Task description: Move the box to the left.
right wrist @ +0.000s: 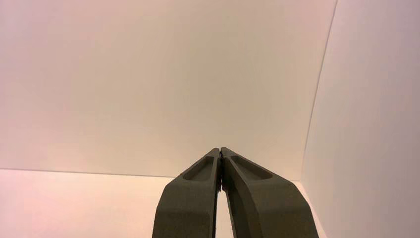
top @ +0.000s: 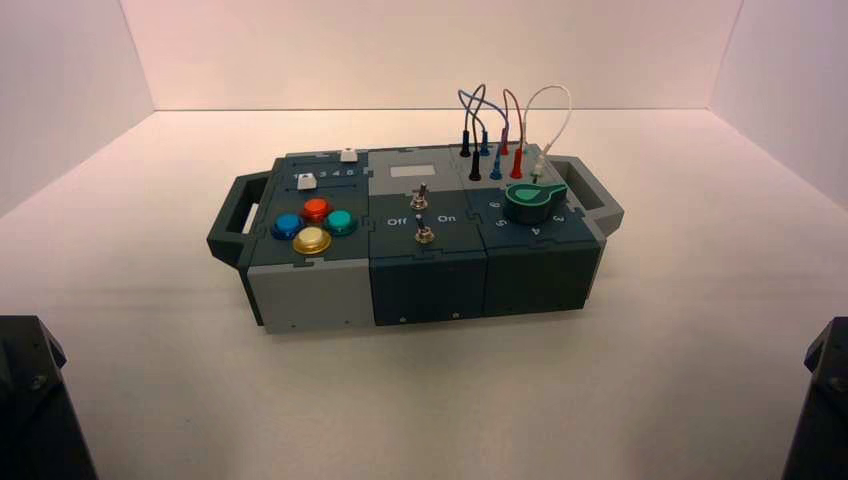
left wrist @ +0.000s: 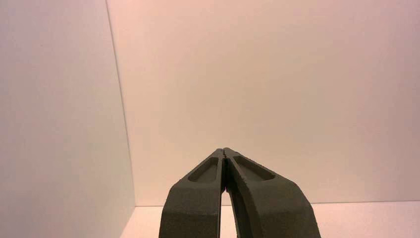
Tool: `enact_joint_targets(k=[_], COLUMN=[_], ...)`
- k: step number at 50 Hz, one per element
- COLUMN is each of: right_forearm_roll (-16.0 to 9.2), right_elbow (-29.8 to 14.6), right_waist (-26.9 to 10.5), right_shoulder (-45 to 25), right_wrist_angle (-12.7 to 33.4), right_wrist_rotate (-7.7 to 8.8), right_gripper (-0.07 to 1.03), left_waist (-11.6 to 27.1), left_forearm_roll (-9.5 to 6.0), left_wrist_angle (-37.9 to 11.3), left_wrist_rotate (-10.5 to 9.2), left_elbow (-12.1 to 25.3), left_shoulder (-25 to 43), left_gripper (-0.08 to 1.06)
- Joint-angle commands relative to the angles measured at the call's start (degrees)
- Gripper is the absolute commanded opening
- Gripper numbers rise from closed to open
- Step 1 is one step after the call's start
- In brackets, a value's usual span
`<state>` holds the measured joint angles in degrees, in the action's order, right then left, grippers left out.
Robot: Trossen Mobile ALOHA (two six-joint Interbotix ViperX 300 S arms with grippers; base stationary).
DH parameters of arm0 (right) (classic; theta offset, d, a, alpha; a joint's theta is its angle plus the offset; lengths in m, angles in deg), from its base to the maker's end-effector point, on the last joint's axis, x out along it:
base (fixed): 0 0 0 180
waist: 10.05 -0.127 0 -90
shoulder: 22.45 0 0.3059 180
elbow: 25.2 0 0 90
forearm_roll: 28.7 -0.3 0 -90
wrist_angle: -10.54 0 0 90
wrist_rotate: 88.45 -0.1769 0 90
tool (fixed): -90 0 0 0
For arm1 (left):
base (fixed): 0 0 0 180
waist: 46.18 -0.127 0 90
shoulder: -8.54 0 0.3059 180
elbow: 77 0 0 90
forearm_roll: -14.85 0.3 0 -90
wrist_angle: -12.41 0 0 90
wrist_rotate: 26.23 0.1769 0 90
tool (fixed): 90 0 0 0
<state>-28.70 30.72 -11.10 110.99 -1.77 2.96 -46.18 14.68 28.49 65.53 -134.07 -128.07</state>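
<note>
The box (top: 430,270), long, dark teal and grey, stands mid-table, turned a little. It has a handle at its left end (top: 232,222) and at its right end (top: 593,190). On top are four coloured buttons (top: 313,226) at the left, two toggle switches (top: 423,215) in the middle, a green knob (top: 535,200) and plugged wires (top: 500,130) at the right. My left arm (top: 35,400) is parked at the near left corner, my right arm (top: 825,400) at the near right. My left gripper (left wrist: 224,150) and right gripper (right wrist: 220,150) are shut, empty, facing the walls.
White walls enclose the white table on the left, back and right. The box is not in either wrist view.
</note>
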Motion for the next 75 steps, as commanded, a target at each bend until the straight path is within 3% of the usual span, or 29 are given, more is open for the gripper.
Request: enact_joint_targets(k=[1,23,32,45,63,75], right_forearm_roll=[0.09,0.18,0.09,0.09,0.09,0.18], right_elbow=[-2.20,-2.55,-3.43,-6.86,-9.05,-11.25], right_waist=[-0.09,-0.09,-0.09,-0.09,-0.26,-2.37], right_shoulder=[-0.35,-0.35,-2.20,-11.51,-21.88,-29.97], right_wrist_angle=[0.44,1.67,8.96,19.16,24.35,28.92], right_wrist_rotate=[0.18,0.26,0.26,0.26,0.26,0.62], right_gripper=[-0.02,-0.02,-0.02,-0.03,-0.03,-0.03], left_waist=[-0.26,-0.26,-0.18,0.00,2.46,4.92], left_forearm_roll=[0.18,0.18,0.18,0.26,0.26,0.35], left_wrist_angle=[0.09,-0.53,-3.78,-7.56,-9.23,-11.69], left_wrist_rotate=[0.26,0.26,0.26,0.26,0.26,0.35], left_elbow=[1.32,1.32,1.85,2.99,3.78,4.22], left_shoulder=[0.44,0.53,0.88,2.29,5.10,6.15], left_gripper=[-0.03,-0.03,-0.03,-0.03,-0.03,-0.03])
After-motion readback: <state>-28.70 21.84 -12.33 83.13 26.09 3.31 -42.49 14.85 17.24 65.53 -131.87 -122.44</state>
